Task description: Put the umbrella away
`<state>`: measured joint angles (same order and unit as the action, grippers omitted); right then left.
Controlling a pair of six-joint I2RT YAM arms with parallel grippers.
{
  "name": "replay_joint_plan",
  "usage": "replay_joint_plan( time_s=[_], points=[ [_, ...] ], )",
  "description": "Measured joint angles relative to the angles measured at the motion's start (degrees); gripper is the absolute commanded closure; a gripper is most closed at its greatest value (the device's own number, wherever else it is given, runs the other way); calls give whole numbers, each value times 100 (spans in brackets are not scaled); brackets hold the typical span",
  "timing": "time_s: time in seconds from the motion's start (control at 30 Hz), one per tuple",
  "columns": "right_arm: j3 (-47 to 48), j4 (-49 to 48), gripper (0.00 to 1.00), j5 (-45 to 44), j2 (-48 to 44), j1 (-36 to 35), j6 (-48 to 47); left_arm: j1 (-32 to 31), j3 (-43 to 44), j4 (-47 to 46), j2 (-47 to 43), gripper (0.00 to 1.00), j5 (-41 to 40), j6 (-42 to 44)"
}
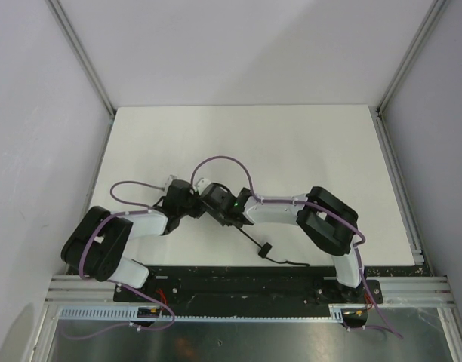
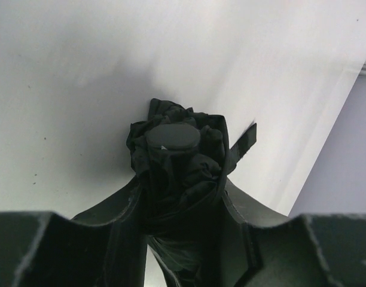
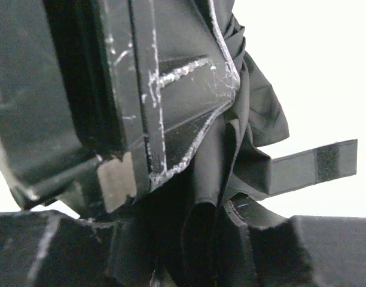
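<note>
Compact black umbrella (image 2: pixel 174 158), folded, fabric bunched, strap (image 3: pixel 314 164) sticking out

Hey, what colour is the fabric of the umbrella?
Plain black, no pattern; the umbrella shows best in the left wrist view.

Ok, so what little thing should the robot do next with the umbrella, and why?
Probably the right hand should shift over to the loose strap and wrap it round the folds. The left hand clamps the bunched fabric of the umbrella, but the strap sticks out sideways, unfastened, so the folds could spring open again.
</note>
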<state>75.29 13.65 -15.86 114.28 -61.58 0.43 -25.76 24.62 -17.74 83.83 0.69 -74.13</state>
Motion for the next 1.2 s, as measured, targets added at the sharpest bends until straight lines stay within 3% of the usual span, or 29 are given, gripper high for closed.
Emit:
replay_joint_plan(
  time_s=[0.07, 0.2, 0.27, 0.37, 0.47, 0.57, 0.67, 0.83, 1.0, 1.07, 1.2],
  points=[
    [7, 7, 98, 92, 4, 35, 7, 4, 20, 35, -2, 85, -2, -4],
    [4, -33, 100, 660, 0, 234, -101, 4, 101, 166, -15, 36, -61, 0],
    [-15, -79, 100, 1049, -13, 374, -138, 4, 116, 245, -37, 19, -118, 37],
    [-59, -214, 100, 2264, -72, 807, -142, 4, 160, 234, -146, 9, -210, 98],
    [-144, -431, 100, 3386, -66, 1117, -92, -9, 208, 247, -146, 7, -236, 103],
    [-280, -750, 100, 4409, -13, 1390, 92, -20, 225, 295, -118, 9, -251, 87],
    [-396, -979, 100, 5180, 195, 1792, 588, -87, 208, 238, -55, 18, -122, 122],
    [-527, -1307, 100, 6166, 428, 2227, 1174, -219, 225, 35, 151, 54, -9, 162],
    [-588, -1397, 100, 6245, 439, 2243, 1517, -251, 166, -111, 162, 83, 9, 103],
    [-595, -1405, 93, 6229, 439, 2243, 1587, -258, 166, -157, 166, 89, 11, 74],
    [-595, -1375, 60, 6133, 422, 2232, 1655, -260, 166, -234, 219, 93, 20, 76]
  ],
)
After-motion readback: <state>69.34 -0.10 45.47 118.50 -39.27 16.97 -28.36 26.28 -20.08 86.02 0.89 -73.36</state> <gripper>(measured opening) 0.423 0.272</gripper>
